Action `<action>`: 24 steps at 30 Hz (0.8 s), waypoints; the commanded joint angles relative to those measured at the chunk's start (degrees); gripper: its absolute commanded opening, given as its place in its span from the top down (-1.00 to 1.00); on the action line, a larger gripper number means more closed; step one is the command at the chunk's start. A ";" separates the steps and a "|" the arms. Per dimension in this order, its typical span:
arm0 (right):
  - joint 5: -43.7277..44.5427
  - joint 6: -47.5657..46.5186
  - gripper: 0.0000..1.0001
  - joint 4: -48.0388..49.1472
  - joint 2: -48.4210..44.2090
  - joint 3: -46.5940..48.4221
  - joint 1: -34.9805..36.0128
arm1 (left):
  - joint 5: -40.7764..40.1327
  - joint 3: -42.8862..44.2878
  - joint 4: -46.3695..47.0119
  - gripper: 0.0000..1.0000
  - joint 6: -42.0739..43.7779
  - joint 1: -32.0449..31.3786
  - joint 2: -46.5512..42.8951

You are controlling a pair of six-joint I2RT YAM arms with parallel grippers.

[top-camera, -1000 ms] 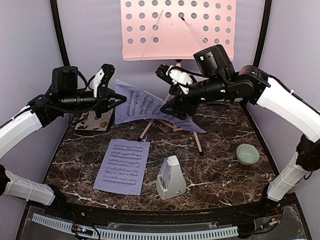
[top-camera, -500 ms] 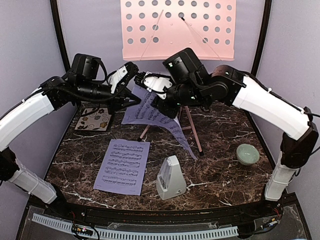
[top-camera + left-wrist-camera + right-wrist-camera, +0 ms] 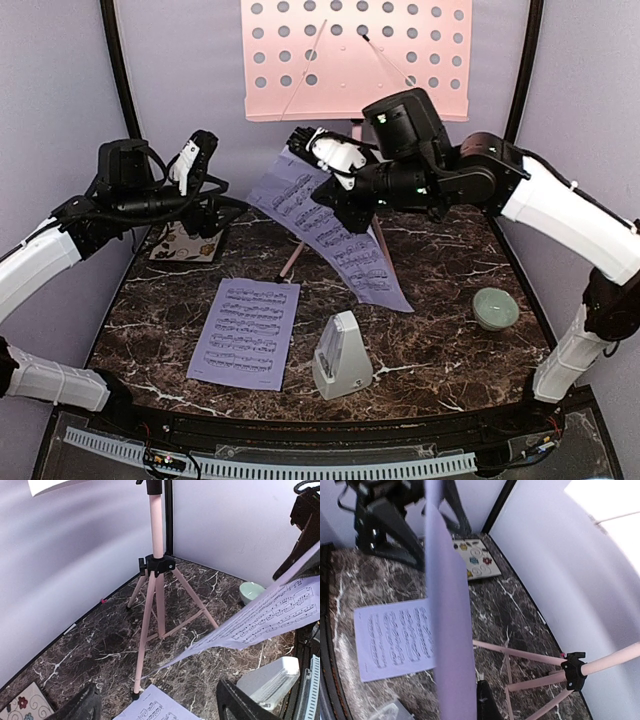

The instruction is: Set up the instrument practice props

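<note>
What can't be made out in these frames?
Top view: post and most legs of the music stand, behind the right arm and the held page.
Left wrist view: the stand's desk cut off by the top edge; metronome blurred.
Right wrist view: one finger of the right gripper, hidden by the page.

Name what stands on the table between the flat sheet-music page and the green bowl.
The metronome stands between the flat page and the bowl, seen in the top external view.
</note>
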 commanded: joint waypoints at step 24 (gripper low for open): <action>-29.14 22.73 1.00 31.44 -11.39 -6.73 -8.05 | 28.64 -6.37 58.65 -0.42 -37.14 -1.87 7.06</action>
